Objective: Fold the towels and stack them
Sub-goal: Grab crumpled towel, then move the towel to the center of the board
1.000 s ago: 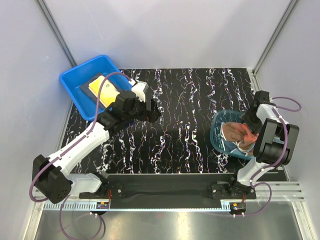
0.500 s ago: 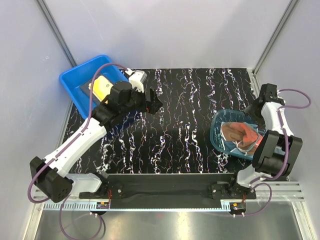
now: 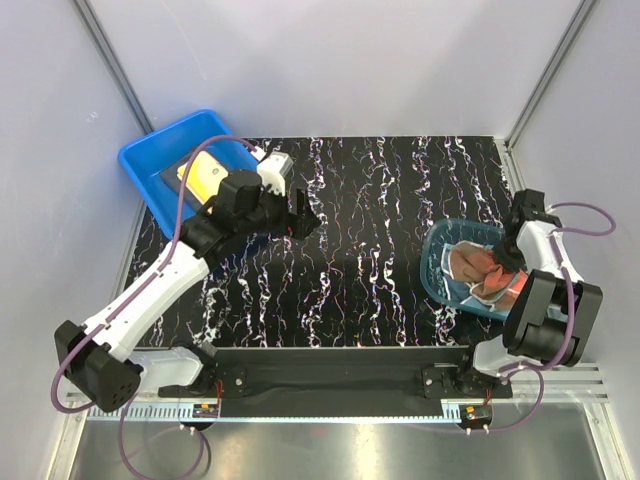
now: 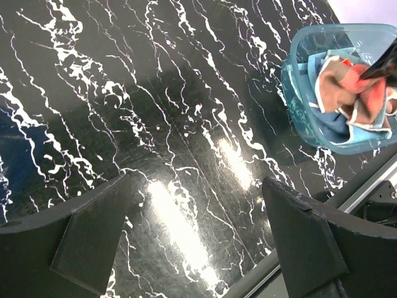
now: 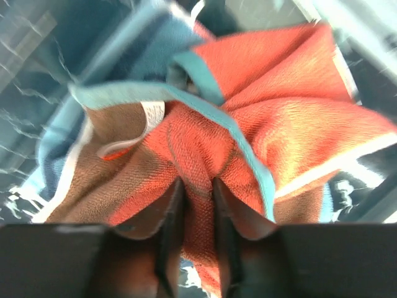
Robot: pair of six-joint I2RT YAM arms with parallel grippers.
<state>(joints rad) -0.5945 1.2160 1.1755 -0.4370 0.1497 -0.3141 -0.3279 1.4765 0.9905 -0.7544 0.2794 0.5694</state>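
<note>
My right pincer (image 5: pixel 193 194) squeezes the brown towel (image 5: pixel 279 124) in the bowl (image 3: pixel 431 266) under it, with stacked towels (image 3: pixel 203 176) done and two to fold.

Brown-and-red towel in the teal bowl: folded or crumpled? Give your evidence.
Crumpled. The towel lies bunched in irregular pleats in the teal bowl, a pinch of it clamped in the right gripper.

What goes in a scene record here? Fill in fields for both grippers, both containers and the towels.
left gripper: open, empty, over the table
right gripper: shut on the brown and red towel, inside the teal bowl
teal bowl: holds brown and red towel and light blue towel
blue tub: yellow towel lying on dark towel
</note>
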